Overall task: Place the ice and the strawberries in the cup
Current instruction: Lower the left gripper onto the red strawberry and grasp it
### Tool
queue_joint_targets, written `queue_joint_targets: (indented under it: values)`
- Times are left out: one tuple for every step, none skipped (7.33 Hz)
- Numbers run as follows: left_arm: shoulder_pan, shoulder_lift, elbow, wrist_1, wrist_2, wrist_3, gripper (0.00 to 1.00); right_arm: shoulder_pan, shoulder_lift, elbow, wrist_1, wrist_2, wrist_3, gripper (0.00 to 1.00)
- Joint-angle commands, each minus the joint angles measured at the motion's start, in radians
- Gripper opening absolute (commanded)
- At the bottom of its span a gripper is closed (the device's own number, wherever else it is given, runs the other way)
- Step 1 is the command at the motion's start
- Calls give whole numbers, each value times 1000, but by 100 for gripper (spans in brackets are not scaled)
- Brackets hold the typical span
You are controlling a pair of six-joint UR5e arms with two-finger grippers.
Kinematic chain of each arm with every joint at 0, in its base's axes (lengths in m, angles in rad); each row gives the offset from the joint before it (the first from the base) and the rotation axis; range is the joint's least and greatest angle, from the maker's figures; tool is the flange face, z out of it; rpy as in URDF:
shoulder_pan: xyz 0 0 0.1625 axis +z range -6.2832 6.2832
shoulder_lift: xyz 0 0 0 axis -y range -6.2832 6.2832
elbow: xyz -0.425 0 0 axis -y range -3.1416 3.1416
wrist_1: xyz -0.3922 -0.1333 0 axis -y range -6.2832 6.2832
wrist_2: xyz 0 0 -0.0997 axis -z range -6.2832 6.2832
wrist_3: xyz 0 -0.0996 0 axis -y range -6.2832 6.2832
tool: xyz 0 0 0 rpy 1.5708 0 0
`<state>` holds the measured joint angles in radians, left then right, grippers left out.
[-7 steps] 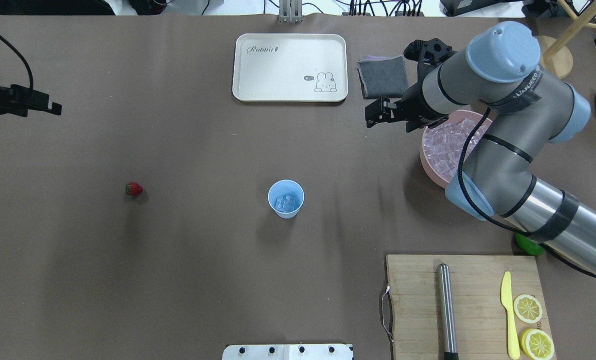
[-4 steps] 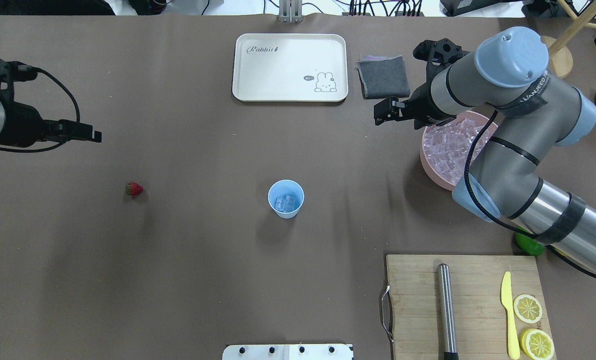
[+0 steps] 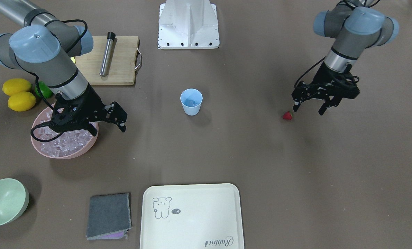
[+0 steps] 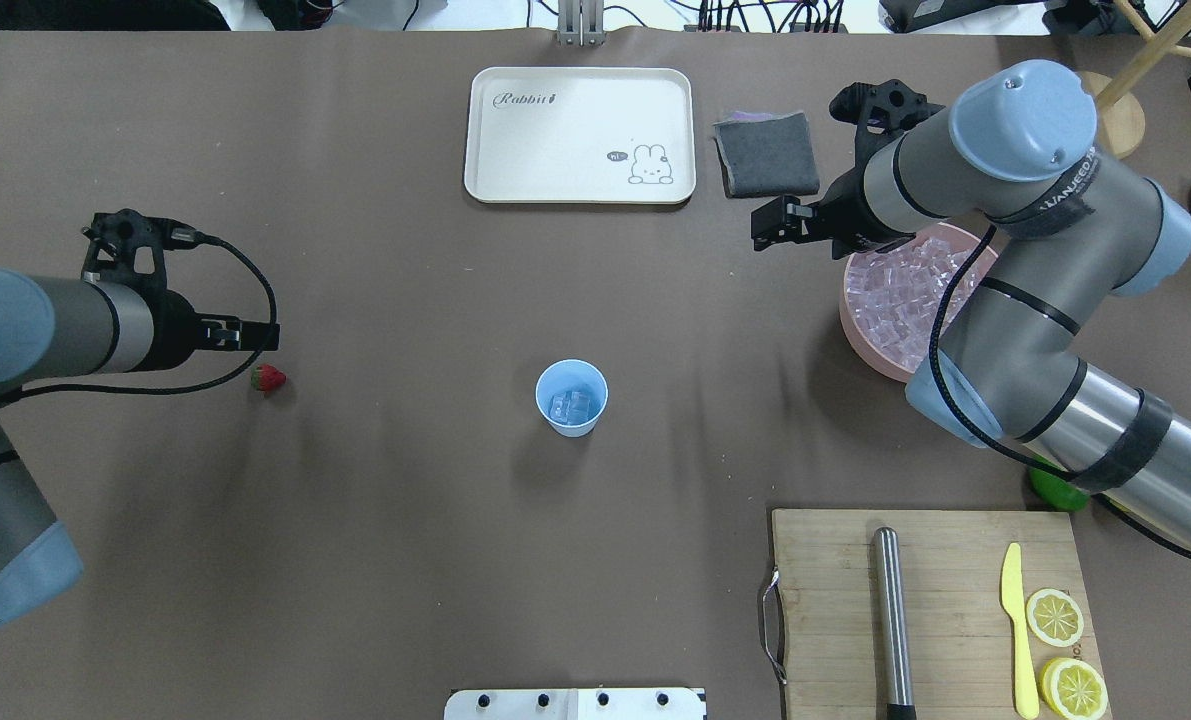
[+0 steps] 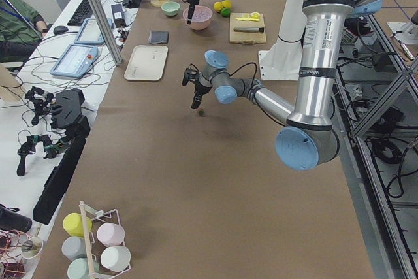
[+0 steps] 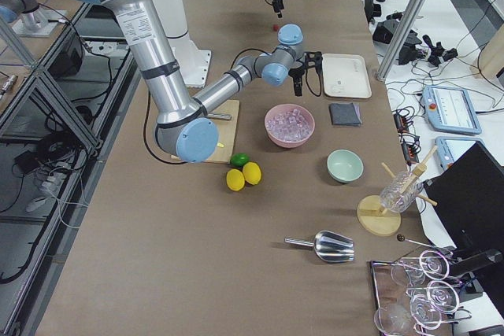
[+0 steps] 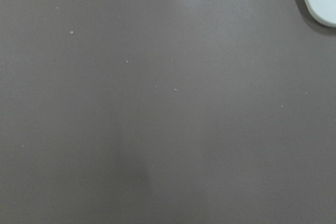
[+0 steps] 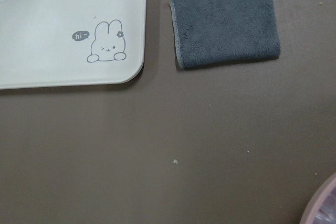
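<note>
Plainly, a brown table bears cup and strawberry.

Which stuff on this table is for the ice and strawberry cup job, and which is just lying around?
For the job: cup, strawberry, ice in pink bowl.
Lying about: tray, grey cloth, cutting board, lemons, green bowl.

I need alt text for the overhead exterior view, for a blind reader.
The left pincer hovers close to a red strawberry on the brown table. A blue cup with ice in it stands mid-table, and the right pincer is beside a pink bowl of ice.
</note>
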<state>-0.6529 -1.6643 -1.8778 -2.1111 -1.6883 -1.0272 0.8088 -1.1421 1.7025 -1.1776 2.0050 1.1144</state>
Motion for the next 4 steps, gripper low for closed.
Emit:
queue_joint_targets:
  values:
    - [73,-26,46,7,65,-4,98,-2,1,-1,1,0,-1,100]
    - [75,-44,80,3,64,-2,97,-2,1,0,1,0,2,100]
    - [75,-61,103,0,64,2,97,-2,-1,0,1,0,2,100]
    - [75,-60,105,0,62,9,97,-2,-1,2,1,0,2,100]
